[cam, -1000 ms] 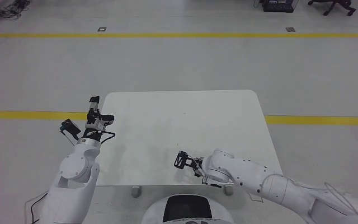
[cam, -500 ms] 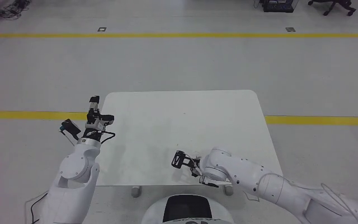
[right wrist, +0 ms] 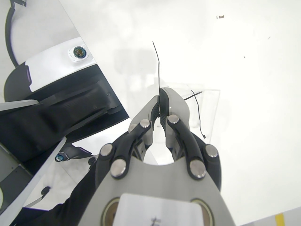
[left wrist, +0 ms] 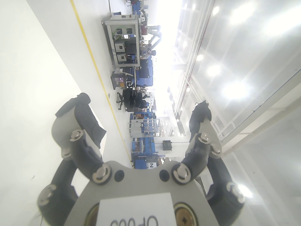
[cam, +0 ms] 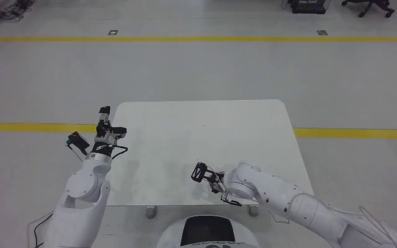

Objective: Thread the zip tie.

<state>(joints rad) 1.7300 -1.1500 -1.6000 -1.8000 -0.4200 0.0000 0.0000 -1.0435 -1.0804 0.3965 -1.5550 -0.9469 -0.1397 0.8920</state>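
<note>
Left pincer [left wrist: 141, 103] spread wide, empty, held up at left edge of white counter [cam: 205, 121]. Right pincer [right wrist: 160, 96] pressed together on zip tie [right wrist: 158, 71] — thin tail sticking out past the tips, over counter's near side. Threading judged not begun — no loop visible, tail yet to meet head. Pale floor [cam: 186, 68], yellow lines [cam: 186, 39] beyond

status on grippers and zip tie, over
Right gripper shut on zip tie, tail poking past fingers. Left gripper open, empty, raised. Second zip tie lies close by.
</note>
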